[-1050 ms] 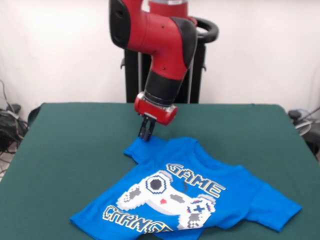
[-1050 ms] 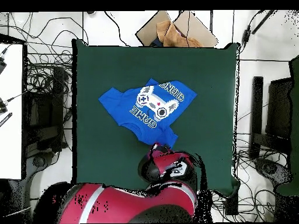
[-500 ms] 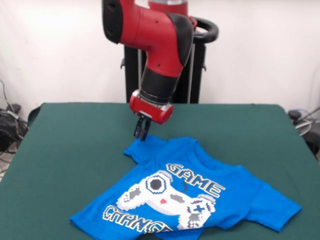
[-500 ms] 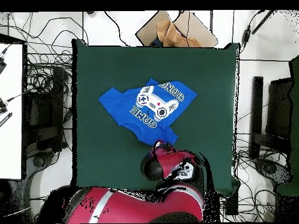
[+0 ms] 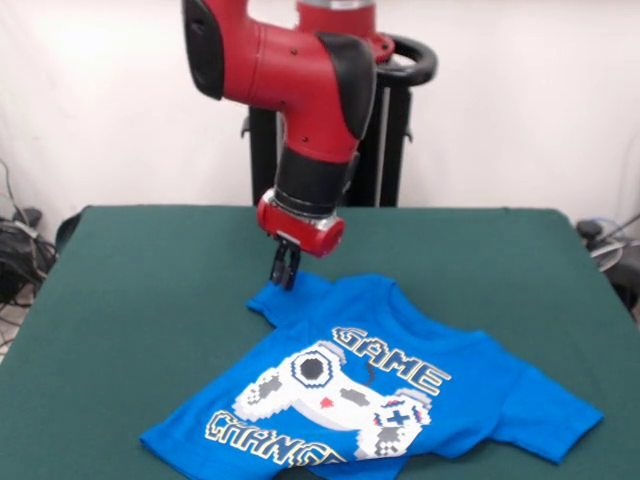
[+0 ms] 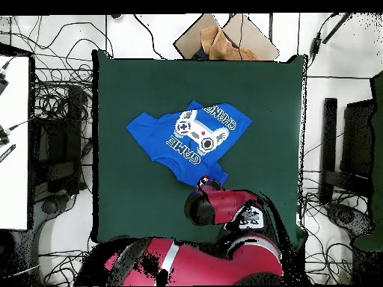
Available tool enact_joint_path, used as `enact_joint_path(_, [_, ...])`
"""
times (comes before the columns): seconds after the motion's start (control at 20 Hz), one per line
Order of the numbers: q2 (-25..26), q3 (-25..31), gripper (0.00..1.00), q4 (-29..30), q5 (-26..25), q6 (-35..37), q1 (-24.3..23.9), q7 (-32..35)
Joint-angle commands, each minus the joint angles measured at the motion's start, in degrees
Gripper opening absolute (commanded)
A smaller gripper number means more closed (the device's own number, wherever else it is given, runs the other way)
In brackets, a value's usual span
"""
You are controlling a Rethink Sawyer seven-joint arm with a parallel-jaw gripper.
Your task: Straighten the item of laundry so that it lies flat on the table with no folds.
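Here, T-shirt (image 5: 400, 400) on table (image 5: 150, 270)

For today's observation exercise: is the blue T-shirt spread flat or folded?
Mostly spread, print up, not fully flat: the T-shirt has an edge folded over "CHANGER". The claw is at its sleeve.

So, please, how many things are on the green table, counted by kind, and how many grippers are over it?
Blue T-shirt: 1, lying on the table
Gripper: 1, at the shirt's far sleeve corner
Other loose items on the table: 0
Total: 2
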Motion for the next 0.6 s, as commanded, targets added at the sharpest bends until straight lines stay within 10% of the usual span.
enact_joint_path(0.05, [2.08, 6.66, 0.0, -3.21, 4.72, 3.71, 1.66, 4.73])
enact_joint_path(0.6, [4.39, 4.54, 0.0, -1.84, 8.45, 1.84, 3.41, 7.36])
